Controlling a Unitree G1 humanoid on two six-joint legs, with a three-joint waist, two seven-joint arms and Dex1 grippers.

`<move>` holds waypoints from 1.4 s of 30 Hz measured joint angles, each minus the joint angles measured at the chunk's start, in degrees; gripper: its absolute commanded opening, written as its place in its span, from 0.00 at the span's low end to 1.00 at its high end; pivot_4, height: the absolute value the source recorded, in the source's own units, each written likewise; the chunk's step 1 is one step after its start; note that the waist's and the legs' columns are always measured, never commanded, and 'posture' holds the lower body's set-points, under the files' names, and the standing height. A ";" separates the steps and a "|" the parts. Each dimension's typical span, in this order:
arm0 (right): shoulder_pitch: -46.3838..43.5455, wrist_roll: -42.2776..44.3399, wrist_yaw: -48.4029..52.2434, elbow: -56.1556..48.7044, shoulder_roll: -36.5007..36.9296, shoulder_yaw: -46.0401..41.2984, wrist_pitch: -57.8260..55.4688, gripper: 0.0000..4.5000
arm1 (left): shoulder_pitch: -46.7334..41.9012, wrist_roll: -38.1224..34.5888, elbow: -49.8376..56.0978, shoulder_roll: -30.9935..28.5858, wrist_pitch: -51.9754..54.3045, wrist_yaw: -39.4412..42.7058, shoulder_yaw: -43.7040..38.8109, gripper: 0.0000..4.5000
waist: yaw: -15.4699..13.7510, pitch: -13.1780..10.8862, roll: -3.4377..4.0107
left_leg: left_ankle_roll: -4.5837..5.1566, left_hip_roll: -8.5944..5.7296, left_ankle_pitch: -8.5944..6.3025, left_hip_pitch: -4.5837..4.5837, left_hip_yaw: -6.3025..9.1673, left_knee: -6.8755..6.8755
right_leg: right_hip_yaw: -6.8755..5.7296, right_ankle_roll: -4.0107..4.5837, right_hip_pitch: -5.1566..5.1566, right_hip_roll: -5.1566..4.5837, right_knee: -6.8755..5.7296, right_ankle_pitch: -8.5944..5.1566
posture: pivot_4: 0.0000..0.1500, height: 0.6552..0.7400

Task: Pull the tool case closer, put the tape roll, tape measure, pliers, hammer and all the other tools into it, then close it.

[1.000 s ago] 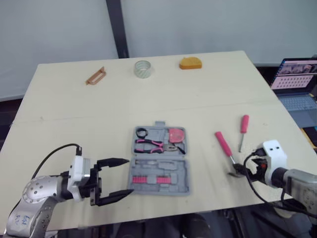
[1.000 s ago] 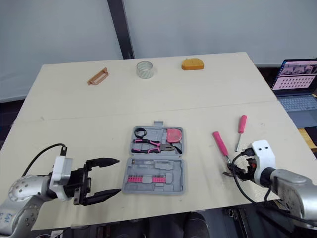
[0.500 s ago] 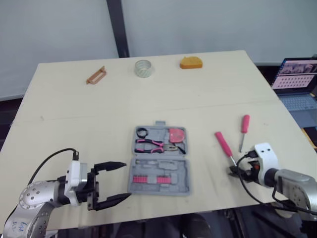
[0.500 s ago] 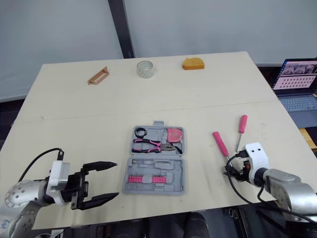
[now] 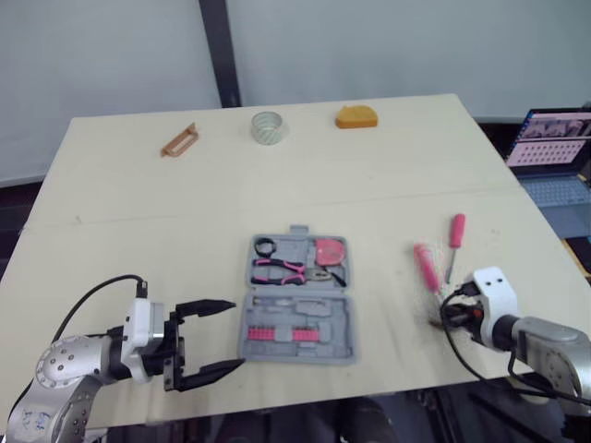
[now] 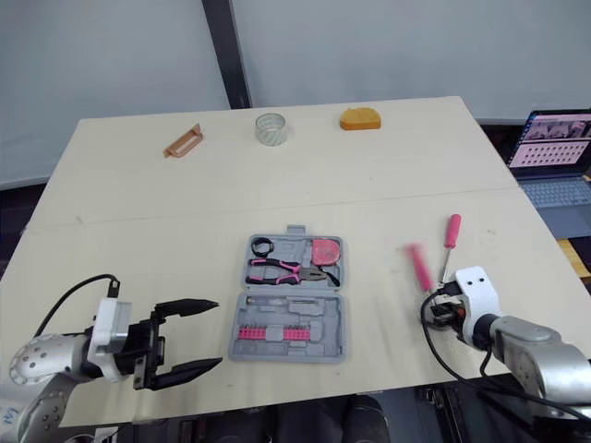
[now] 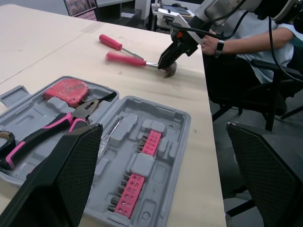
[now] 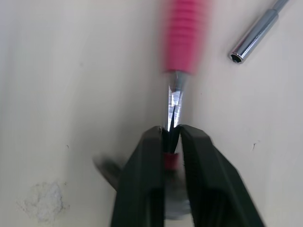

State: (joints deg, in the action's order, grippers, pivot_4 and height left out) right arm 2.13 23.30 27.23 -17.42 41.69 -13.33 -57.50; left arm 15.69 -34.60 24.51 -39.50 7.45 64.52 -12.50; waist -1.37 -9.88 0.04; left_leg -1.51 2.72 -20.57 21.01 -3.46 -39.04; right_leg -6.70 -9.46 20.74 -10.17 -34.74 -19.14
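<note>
The grey tool case (image 5: 347,319) lies open at the table's middle front, with pink-handled pliers (image 5: 282,269), a pink tape measure (image 5: 328,250) and a small black ring (image 5: 264,246) in it. The pink-handled hammer (image 5: 426,266) lies to its right. My right gripper (image 5: 441,316) is shut on the hammer's metal shaft (image 8: 174,101) next to the head. A pink screwdriver (image 5: 455,231) lies just beyond. My left gripper (image 5: 235,334) hovers open just left of the case, with nothing between its fingers. A clear tape roll (image 5: 266,127) stands at the far edge.
An orange-yellow piece shaped like a slice of bread and an orange-brown handle piece (image 5: 178,141) lie near the far edge. A laptop (image 5: 554,152) sits off the table to the right. In the left wrist view a person's hand (image 7: 213,45) and dark chairs (image 7: 272,179) are beyond the table edge.
My right gripper has shut on the hammer's shaft, and the pink handle has shifted a little to the right and shows blurred. The left gripper drew back slightly and stays open.
</note>
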 measured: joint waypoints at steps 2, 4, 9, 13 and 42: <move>0.14 0.00 0.00 -0.01 0.00 -0.02 0.05 0.01 | -0.14 0.03 0.00 0.00 0.02 -0.05 0.00 1.00 | -0.02 0.00 0.00 | 0.00 0.00 0.00 0.00 0.00 -0.01 | 0.00 0.00 0.00 0.00 0.00 0.01 | 1.00 1.00; 0.38 0.00 0.00 -0.08 0.00 -0.12 0.08 0.01 | -0.44 0.03 0.00 0.00 0.06 -0.14 0.00 1.00 | -0.07 0.00 0.00 | 0.00 0.00 0.00 0.00 0.00 -0.01 | 0.00 0.00 0.00 0.00 0.00 0.01 | 1.00 1.00; 0.47 0.02 0.00 -0.14 0.00 -0.17 0.09 0.01 | -0.89 0.05 0.00 0.00 0.18 -0.61 0.04 1.00 | -0.07 0.00 -0.01 | 0.00 0.00 0.00 0.00 0.00 -0.01 | -0.01 0.00 0.00 0.00 0.00 0.01 | 1.00 1.00; 0.30 0.01 0.00 -0.13 0.00 -0.16 0.10 0.01 | -1.15 0.07 0.01 0.00 0.51 -0.69 0.08 1.00 | -0.05 0.00 -0.01 | 0.00 0.00 0.00 0.00 0.00 -0.01 | 0.00 0.00 0.00 0.00 0.00 0.01 | 1.00 1.00; -51.44 21.22 17.60 -26.79 21.78 38.15 -34.11 0.01 | 0.61 0.93 -10.42 -6.14 -1.97 7.45 -8.45 1.00 | 1.65 -0.22 -0.03 | 0.01 0.05 0.00 0.49 -0.29 -0.02 | 0.24 0.02 0.83 0.02 -0.23 0.05 | 1.00 1.00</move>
State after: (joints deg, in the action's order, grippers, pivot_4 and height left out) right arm -49.31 44.51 44.83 -44.22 63.48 24.82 -91.61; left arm 16.29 -33.67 14.09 -45.64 5.47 71.97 -20.96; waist 0.28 -10.11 0.01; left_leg -1.49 2.77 -20.57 21.51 -3.75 -39.07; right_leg -6.46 -9.44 21.57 -10.15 -34.97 -19.09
